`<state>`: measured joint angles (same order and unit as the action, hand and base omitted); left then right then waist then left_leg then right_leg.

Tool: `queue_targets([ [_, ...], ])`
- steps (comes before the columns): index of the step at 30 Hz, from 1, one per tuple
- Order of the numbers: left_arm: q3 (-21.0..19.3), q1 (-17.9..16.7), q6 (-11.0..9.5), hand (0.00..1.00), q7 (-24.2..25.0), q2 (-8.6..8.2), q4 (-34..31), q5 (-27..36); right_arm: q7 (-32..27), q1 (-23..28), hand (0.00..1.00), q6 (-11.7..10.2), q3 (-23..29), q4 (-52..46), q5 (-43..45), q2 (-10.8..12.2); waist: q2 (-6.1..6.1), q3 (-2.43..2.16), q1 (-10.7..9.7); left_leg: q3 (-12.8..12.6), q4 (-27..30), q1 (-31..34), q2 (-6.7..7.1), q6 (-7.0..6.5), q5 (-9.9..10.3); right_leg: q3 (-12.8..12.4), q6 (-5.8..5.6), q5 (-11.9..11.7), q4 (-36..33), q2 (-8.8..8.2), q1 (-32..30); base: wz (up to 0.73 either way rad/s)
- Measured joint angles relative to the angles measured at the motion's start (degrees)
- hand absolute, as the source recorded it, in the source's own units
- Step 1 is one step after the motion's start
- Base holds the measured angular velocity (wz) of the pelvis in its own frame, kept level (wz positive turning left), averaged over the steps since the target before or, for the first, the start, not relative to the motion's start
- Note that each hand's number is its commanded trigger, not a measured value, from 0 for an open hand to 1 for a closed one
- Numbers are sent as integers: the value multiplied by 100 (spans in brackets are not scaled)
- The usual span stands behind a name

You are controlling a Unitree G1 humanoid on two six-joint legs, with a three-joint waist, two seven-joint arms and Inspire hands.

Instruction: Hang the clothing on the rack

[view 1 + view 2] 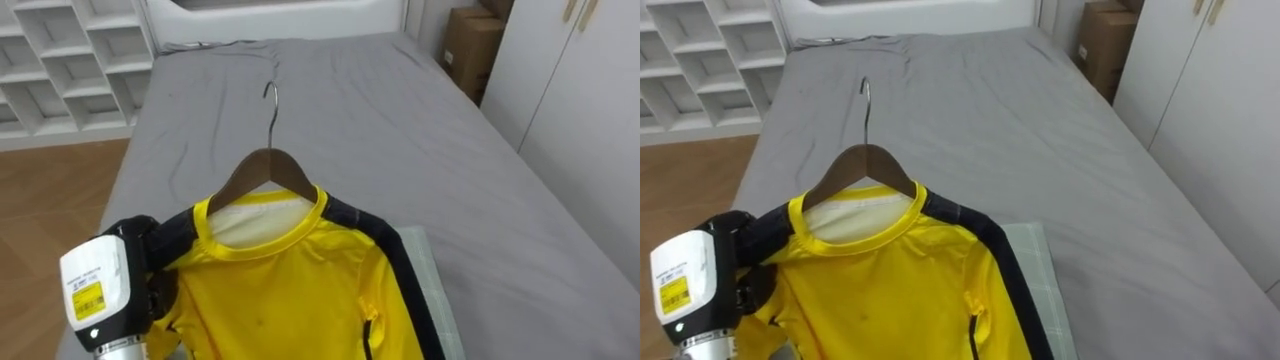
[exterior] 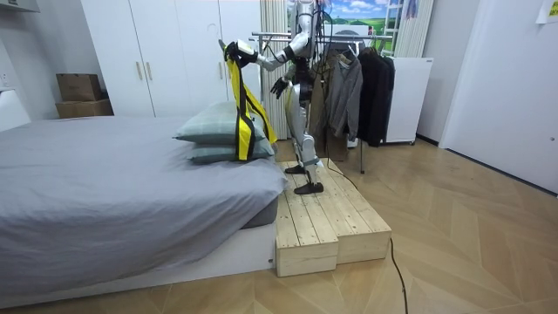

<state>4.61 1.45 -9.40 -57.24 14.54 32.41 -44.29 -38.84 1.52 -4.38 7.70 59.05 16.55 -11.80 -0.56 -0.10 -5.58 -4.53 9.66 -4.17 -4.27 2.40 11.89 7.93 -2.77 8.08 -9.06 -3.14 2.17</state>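
Observation:
A yellow long-sleeved shirt (image 1: pixel 290 290) with dark shoulder stripes hangs on a wooden hanger (image 1: pixel 268 165) whose metal hook (image 1: pixel 270 95) points away from me. My left hand (image 1: pixel 150 258) comes in from the lower left, its dark fingers curled round the shirt's left shoulder over the hanger's end. In the room view I stand on a wooden platform (image 2: pixel 323 218) beside the bed, holding the shirt (image 2: pixel 241 96) up above the pillows (image 2: pixel 214 131). My right hand (image 2: pixel 279 85) hangs at waist height, away from the shirt.
The grey bed (image 1: pixel 400 130) stretches ahead, with a pale pillow (image 1: pixel 425 270) under the shirt. A clothes rack with dark garments (image 2: pixel 344 87) stands behind me. White shelves (image 1: pixel 70 60) are far left; a cardboard box (image 1: pixel 470 50) and white wardrobe (image 1: pixel 570 100) are on the right.

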Motion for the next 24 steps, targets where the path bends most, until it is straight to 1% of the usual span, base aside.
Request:
queue_targets([
  [2,-1,0,0,100,6,-1,-56,-7,-274,19,0,-37,38,-397,316,5,6,-4,10,-1,10,57,0,0,0,-6,0,-1,-10,-1,-69,0],
  [3,-1,0,1,100,9,-6,-93,-21,-458,34,0,-115,35,-606,550,4,17,-10,27,1,21,59,-1,0,0,-6,2,-1,-30,-1,-94,0],
  [4,1,-1,5,100,27,-21,-164,-29,-602,57,0,-146,35,-831,765,5,24,-13,57,1,21,64,-6,0,0,-5,2,-1,-62,-1,-115,0],
  [5,1,-1,6,100,44,-30,-221,-32,-662,80,0,-159,35,-957,879,3,27,-14,70,1,21,63,-5,0,0,-5,2,-1,-60,-1,-115,0],
  [7,5,-1,7,100,58,-31,-414,-32,-811,107,0,-210,31,-1369,1460,4,28,-14,89,-6,19,52,-6,0,0,-6,2,-1,-65,-3,-110,0],
  [9,19,-3,17,100,74,-31,-508,-27,-870,111,0,-222,-11,-1617,1769,8,30,-16,111,-5,18,47,-5,0,0,-2,2,-1,-70,-5,-107,0],
  [11,25,-5,28,100,174,-27,-561,-22,-876,133,0,-220,-117,-1920,1832,7,35,-16,139,-12,14,44,-4,0,0,-2,2,-1,-73,-8,-114,0],
  [17,27,-6,41,100,480,-44,-562,83,-958,195,0,-222,-394,-2546,2415,18,125,-15,177,-16,15,27,-1,0,0,-10,2,-1,-83,-9,-104,0],
  [21,88,-5,79,100,644,-61,-613,101,-971,212,0,-220,-626,-3099,2748,19,133,-15,259,-38,8,22,1,0,0,-37,2,-1,-75,-8,-111,-2],
  [24,254,-6,189,100,678,-62,-783,99,-974,220,0,-221,-741,-3444,2918,18,125,-12,290,-22,8,39,2,0,0,-24,2,-1,-60,-8,-109,1],
])
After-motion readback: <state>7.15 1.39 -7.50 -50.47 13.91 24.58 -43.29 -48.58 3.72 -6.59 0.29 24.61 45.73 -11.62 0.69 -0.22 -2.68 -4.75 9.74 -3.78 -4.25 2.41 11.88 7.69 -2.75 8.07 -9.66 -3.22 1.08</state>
